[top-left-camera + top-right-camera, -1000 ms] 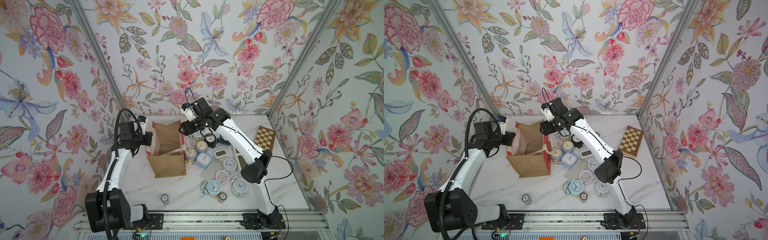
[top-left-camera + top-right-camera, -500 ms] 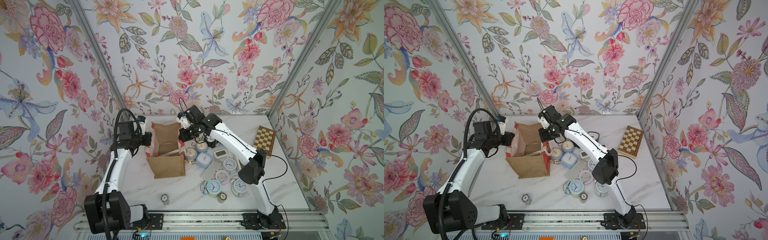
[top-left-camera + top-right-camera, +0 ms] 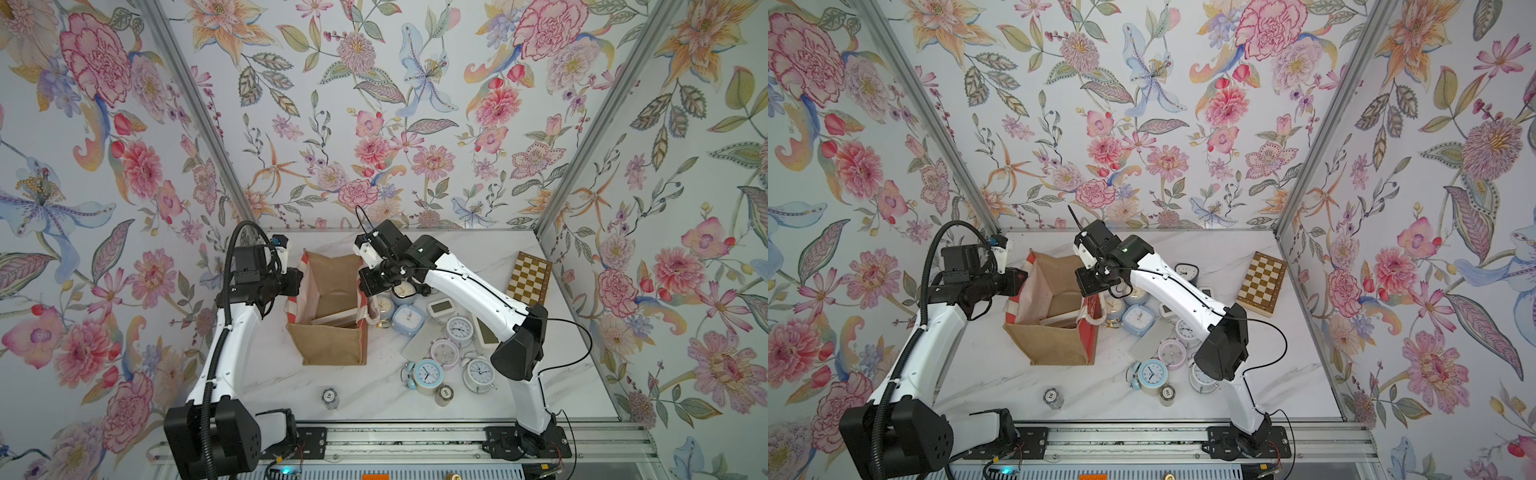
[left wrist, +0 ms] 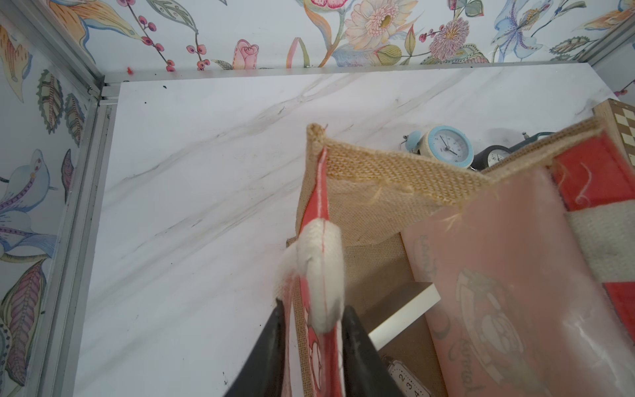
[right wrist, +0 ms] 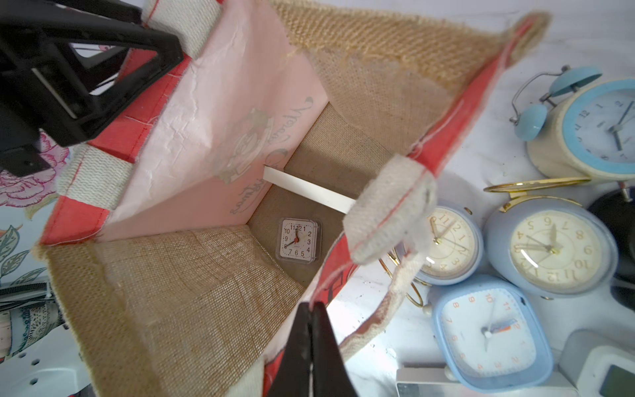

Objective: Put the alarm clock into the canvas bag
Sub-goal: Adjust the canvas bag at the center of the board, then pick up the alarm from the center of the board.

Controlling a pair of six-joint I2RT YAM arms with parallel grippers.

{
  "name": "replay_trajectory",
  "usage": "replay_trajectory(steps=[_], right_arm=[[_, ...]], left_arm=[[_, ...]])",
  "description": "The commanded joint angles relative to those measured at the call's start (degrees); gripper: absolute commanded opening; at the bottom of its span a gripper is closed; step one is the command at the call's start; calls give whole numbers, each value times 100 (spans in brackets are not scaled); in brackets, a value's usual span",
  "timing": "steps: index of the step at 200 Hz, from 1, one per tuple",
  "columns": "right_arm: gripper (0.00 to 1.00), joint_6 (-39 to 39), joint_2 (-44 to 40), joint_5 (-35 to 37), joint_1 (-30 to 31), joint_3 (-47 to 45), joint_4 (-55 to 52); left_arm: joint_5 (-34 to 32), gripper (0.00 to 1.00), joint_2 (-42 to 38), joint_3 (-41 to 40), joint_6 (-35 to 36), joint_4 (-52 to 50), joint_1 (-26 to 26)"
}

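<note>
Alarm clock [image 5: 298, 244] lay deep in the wide-mouthed canvas bag [image 3: 328, 345]; my right pincer [image 5: 311, 309] clenched one rim, my left pincer [image 4: 313, 306] straddled the opposite rim, released.

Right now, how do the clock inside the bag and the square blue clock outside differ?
The bagged clock has a pale case and black numerals; the square blue clock has orange ones. The bagged clock lies inside the canvas bag; the blue one on the table. Both are squarish, dial up.
</note>
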Motion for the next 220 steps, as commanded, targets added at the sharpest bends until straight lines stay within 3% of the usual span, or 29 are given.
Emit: replay_trajectory(steps=[1,25,88,141,181,220], right_arm=[[34,73,-250,110,17,-57,-125],[49,-46,-370,253,2,-15,-126],[56,-180,-892,706,-359,-423,-127],[57,-163,-1116,934,-682,-945,-103],[59,-202,-1088,1001,-736,-1552,12],[60,-55,-1175,609,-754,-2374,568]], left_arm=[[-282,39,76,326,-86,274,-37],[-331,40,294,461,-104,558,-37],[594,41,804,576,5,1051,-37],[439,14,719,163,-128,1376,-42],[284,8,454,-259,-271,1820,-38],[272,7,314,-378,-148,1913,-44]])
